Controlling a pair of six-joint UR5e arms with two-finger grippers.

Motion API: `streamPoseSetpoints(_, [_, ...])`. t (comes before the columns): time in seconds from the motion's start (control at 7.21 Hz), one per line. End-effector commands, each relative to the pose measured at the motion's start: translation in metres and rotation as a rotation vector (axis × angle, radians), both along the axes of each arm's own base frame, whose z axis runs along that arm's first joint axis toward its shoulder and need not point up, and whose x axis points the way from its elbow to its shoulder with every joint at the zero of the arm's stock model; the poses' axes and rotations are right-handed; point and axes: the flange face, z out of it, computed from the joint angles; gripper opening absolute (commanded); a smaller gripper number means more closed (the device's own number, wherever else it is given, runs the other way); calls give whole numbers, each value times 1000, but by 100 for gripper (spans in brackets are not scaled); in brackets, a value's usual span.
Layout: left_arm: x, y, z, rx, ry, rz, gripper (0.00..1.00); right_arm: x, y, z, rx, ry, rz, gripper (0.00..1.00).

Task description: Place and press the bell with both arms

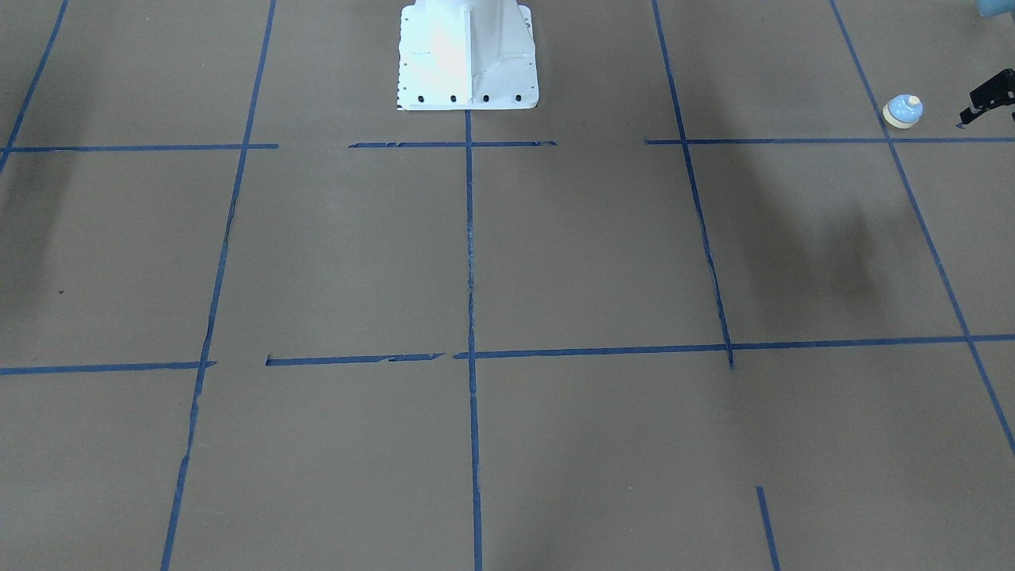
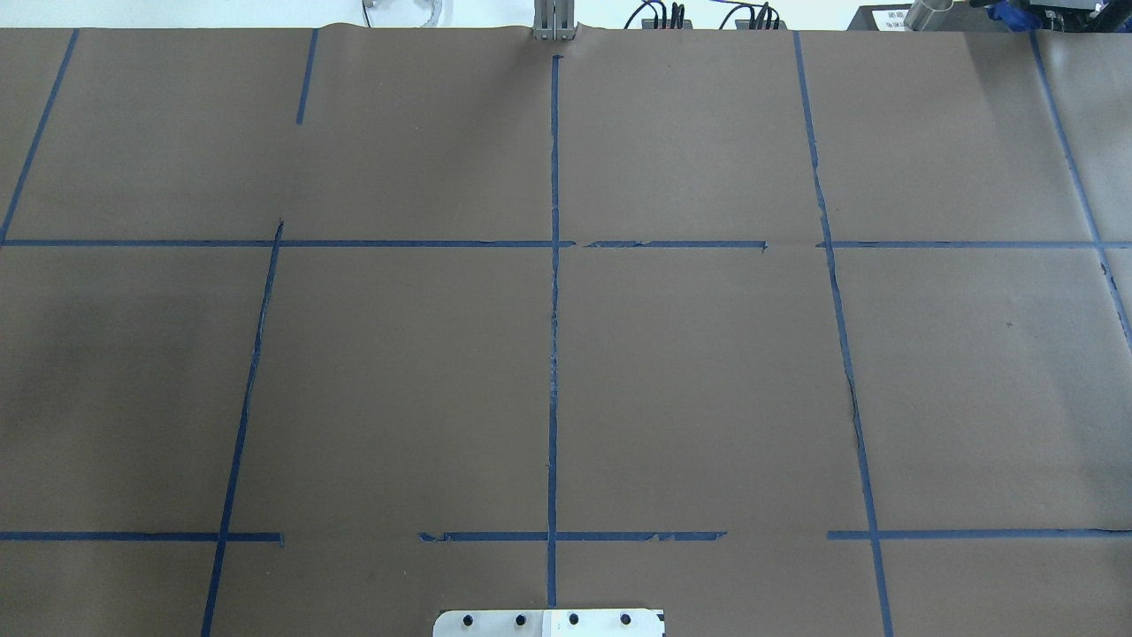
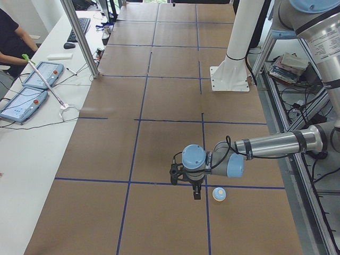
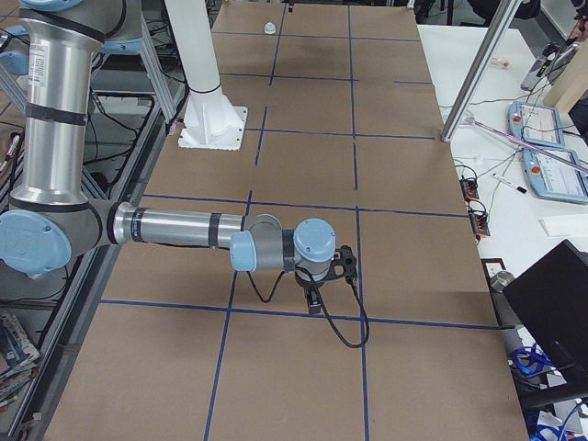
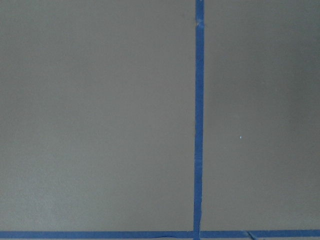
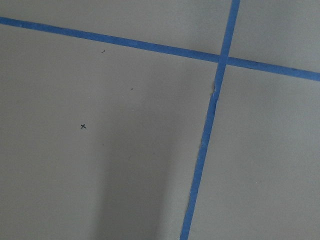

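Observation:
The bell [image 1: 902, 111], light blue dome on a cream base, stands upright on the brown table paper near the table's left end. It also shows in the exterior left view [image 3: 219, 194] and tiny in the exterior right view [image 4: 269, 28]. My left gripper [image 1: 983, 103] hangs just beside it, apart from it and not holding it. It is cut off by the frame edge, but it is open; it also shows in the exterior left view [image 3: 196, 190]. My right gripper [image 4: 315, 301] hangs low over a tape cross at the other end; it is open. Both wrist views show only paper and tape.
The white pedestal base [image 1: 468, 55] stands at the table's robot side. Blue tape lines divide the brown paper into squares. An operators' desk with tablets [image 3: 37, 79] and a metal post [image 3: 79, 37] runs along the far side. A black laptop [image 4: 551, 312] sits by the right end.

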Motion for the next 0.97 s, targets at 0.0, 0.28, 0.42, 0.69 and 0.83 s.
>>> streamPoseSetpoints(0.0, [28, 22, 40, -29, -8, 103, 100, -1, 1, 1, 2, 0, -5, 100])
streamPoseSetpoints(0.28, [47, 36, 61, -56, -16, 142, 100, -1, 1, 1, 4, -1, -7, 100])
streamPoseSetpoints(0.42, [63, 41, 61, -80, -25, 169, 100, -1, 1, 0, 5, -1, -7, 100])
streamPoseSetpoints(0.69, [60, 61, 70, -95, -32, 197, 100, -2, 2, 1, 5, -1, -10, 100])
streamPoseSetpoints(0.83, [67, 66, 75, -103, -38, 233, 100, -1, 2, 1, 5, -1, -8, 100])
